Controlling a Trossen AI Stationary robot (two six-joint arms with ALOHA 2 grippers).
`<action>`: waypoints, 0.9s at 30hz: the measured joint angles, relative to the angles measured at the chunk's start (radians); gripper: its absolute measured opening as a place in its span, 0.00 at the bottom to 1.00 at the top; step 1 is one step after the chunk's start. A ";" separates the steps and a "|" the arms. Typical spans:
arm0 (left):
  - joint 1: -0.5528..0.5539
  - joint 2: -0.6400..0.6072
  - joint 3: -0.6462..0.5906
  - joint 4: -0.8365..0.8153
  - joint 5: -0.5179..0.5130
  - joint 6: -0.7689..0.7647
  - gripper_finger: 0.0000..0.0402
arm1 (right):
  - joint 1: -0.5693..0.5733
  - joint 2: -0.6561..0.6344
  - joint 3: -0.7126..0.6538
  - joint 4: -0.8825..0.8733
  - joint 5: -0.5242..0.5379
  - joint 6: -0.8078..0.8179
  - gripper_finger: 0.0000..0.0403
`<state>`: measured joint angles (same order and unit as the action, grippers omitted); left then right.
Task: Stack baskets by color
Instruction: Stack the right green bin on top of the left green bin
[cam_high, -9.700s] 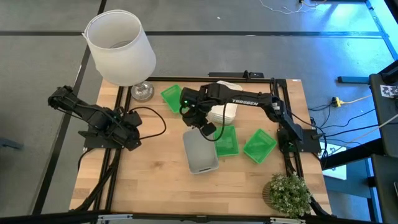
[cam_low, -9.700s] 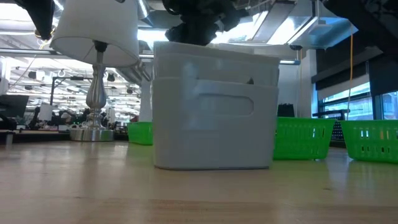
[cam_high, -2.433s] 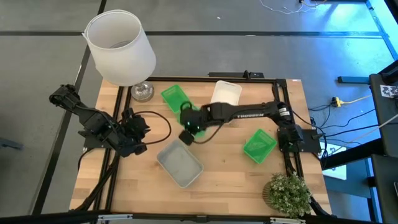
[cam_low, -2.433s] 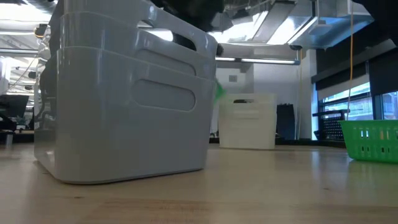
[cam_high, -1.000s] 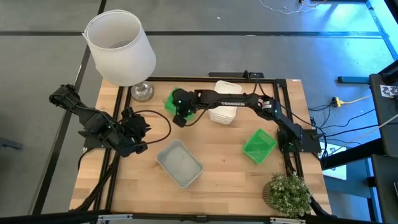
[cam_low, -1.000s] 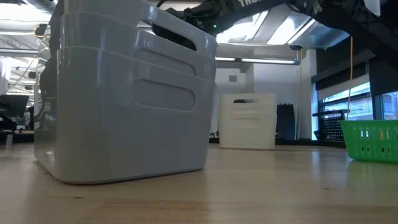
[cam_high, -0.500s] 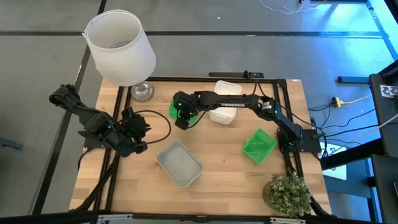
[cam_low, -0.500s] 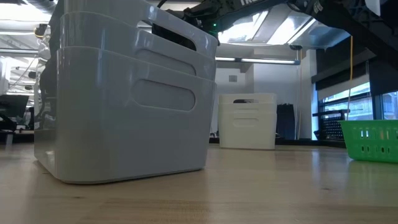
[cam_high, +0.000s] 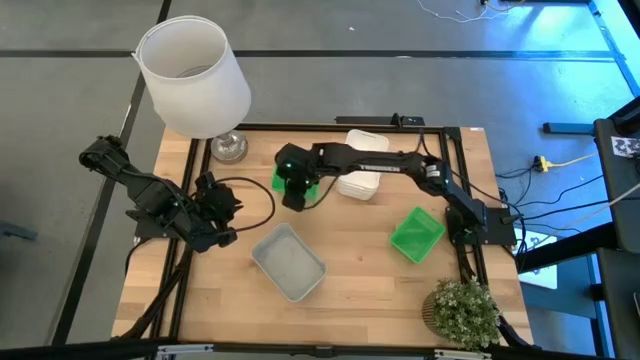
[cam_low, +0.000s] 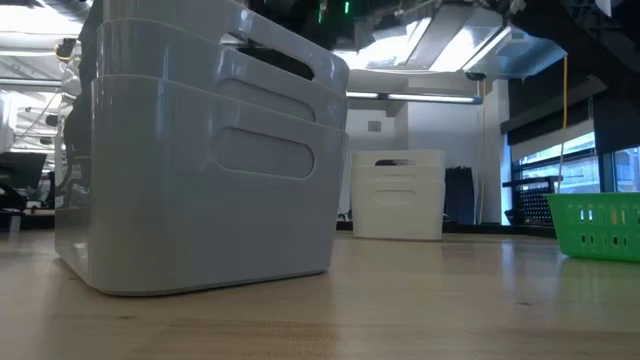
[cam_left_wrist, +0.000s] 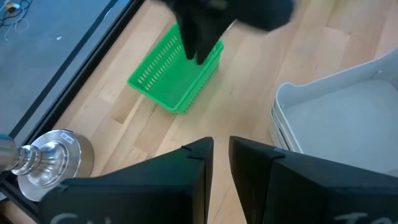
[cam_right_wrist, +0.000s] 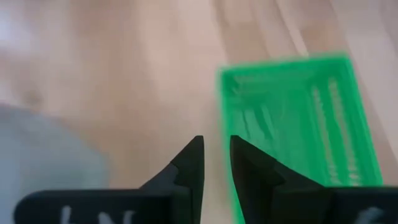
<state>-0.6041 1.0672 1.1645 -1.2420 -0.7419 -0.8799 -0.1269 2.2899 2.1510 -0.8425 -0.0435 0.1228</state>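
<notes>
A green basket (cam_high: 278, 176) (cam_left_wrist: 177, 73) (cam_right_wrist: 298, 118) rests flat on the table at the far left. My right gripper (cam_high: 297, 199) (cam_right_wrist: 216, 154) hovers above its near edge, open with a small gap, nothing between the fingers. Nested grey baskets (cam_high: 288, 262) (cam_low: 200, 165) sit near the middle front. White baskets (cam_high: 360, 172) (cam_low: 397, 195) sit stacked at the far middle. Another green basket (cam_high: 417, 233) (cam_low: 600, 225) lies on the right. My left gripper (cam_high: 224, 214) (cam_left_wrist: 221, 155) waits at the table's left edge, a narrow gap between its fingers, holding nothing.
A lamp with a large white shade (cam_high: 195, 75) and metal foot (cam_high: 229, 148) (cam_left_wrist: 43, 155) stands at the far left corner. A potted plant (cam_high: 462, 310) is at the near right corner. Bare wood lies between the grey baskets and the right green basket.
My right gripper has come down a little and moved slightly toward the far edge, over the far-left green basket, which stays flat on the table.
</notes>
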 joint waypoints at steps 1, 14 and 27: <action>0.000 0.000 0.000 0.000 0.001 0.000 0.11 | 0.014 -0.011 0.024 -0.028 -0.001 -0.009 0.19; -0.043 0.000 0.000 0.001 -0.001 0.019 0.11 | 0.224 -0.110 0.122 -0.465 0.230 -0.072 0.19; -0.113 -0.001 0.000 0.010 -0.088 0.019 0.11 | 0.407 -0.333 0.010 -0.707 0.408 0.210 0.19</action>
<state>-0.7175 1.0664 1.1645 -1.2322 -0.8298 -0.8612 0.2802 1.9567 2.1608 -1.5498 0.3649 0.3332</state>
